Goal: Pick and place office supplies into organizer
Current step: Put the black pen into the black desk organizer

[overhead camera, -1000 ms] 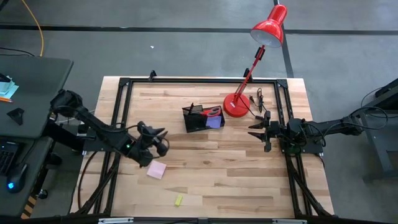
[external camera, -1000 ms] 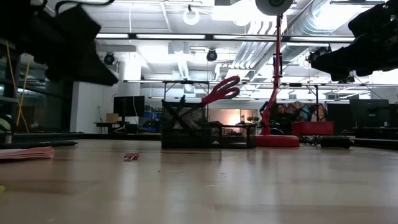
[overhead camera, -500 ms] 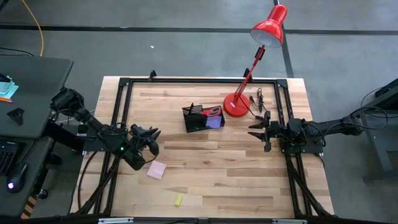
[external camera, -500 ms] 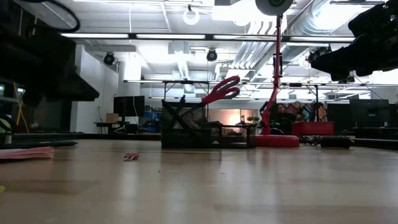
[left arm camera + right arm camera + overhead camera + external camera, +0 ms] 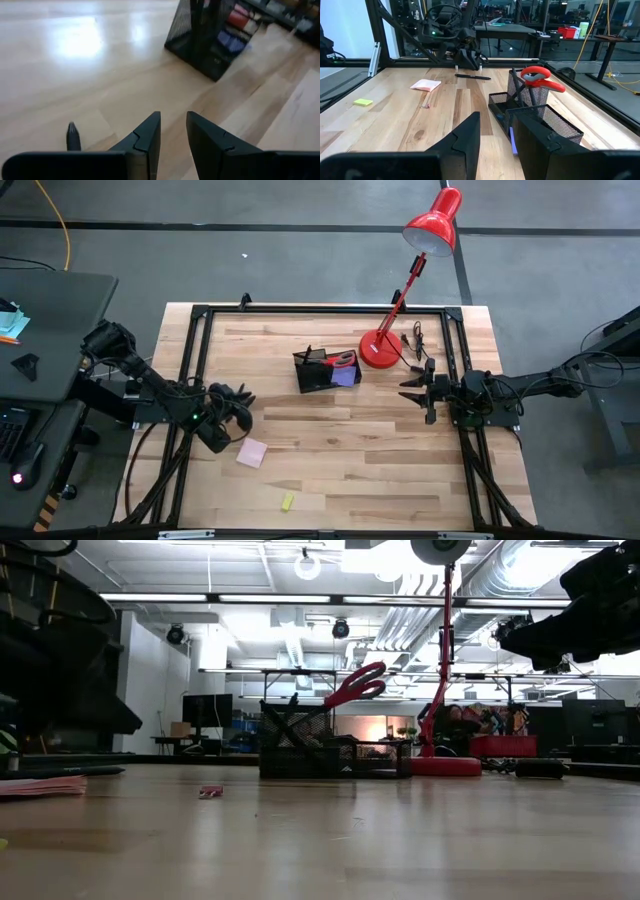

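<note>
On the left side of the table, the left gripper [image 5: 238,394] hangs low over the wood, its two fingers [image 5: 148,140] standing a little apart with bare wood showing through the narrow gap, so it carries nothing. Just beside it a slim black pen [image 5: 472,77] lies flat on the boards, and the pink sticky-note pad [image 5: 251,453] lies near, a bit closer to the table's front edge, while the tiny yellow piece [image 5: 287,502] lies further toward that edge. The organizer [image 5: 322,370] stands near the middle of the table, next to the round base of the red desk lamp [image 5: 380,348], and the red-handled scissors [image 5: 355,683] already stand in it, with a purple pad [image 5: 346,377] in the lower compartment. I judge that the step in hand is the picking of the next loose item by the left arm, most likely the pen. This next move asks the gripper to turn so the fingers cross the pen's length, come down around it and close. The right gripper [image 5: 412,390] waits well apart at the right side, its fingers [image 5: 465,140] slightly spread and empty, pointing toward the organizer.
</note>
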Available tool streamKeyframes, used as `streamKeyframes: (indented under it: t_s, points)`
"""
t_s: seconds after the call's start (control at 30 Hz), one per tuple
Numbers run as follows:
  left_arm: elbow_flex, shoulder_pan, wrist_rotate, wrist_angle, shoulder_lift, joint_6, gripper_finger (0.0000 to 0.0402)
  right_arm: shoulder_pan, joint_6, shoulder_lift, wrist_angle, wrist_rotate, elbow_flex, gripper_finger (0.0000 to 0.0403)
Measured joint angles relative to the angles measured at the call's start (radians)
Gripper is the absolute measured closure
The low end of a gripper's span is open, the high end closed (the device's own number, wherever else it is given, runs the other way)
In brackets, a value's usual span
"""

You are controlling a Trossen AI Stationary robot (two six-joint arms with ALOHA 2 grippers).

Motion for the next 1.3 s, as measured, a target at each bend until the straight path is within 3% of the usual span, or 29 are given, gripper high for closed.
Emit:
streamKeyframes:
  t_s: [0.27, 0.5, 0.93, 1.13, 1.3]
  points:
    - [0.0, 0.0, 0.055, -0.147, 0.002, -0.182, 0.0318, 0.0, 0.0, 0.0, 0.0, 0.0, 0.0, 0.0295]
    - [0.009, 0.0, 0.118, -0.148, -0.004, -0.18, 0.0318, 0.0, 0.0, 0.0, 0.0, 0.0, 0.0, 0.0295]
    - [0.083, 0.025, 0.104, -0.368, -0.002, -0.409, 0.0318, 0.0, 0.0, 0.0, 0.0, 0.001, 0.0, 0.0295]
    - [0.122, 0.11, 0.141, -0.358, 0.064, -0.342, 0.0318, 0.0, 0.0, 0.0, 0.0, 0.001, 0.0, 0.0295]
    - [0.174, 0.111, 0.032, -0.323, 0.192, -0.339, 0.0319, 0.0, 0.0, 0.0, 0.0, 0.004, 0.0, 0.0295]
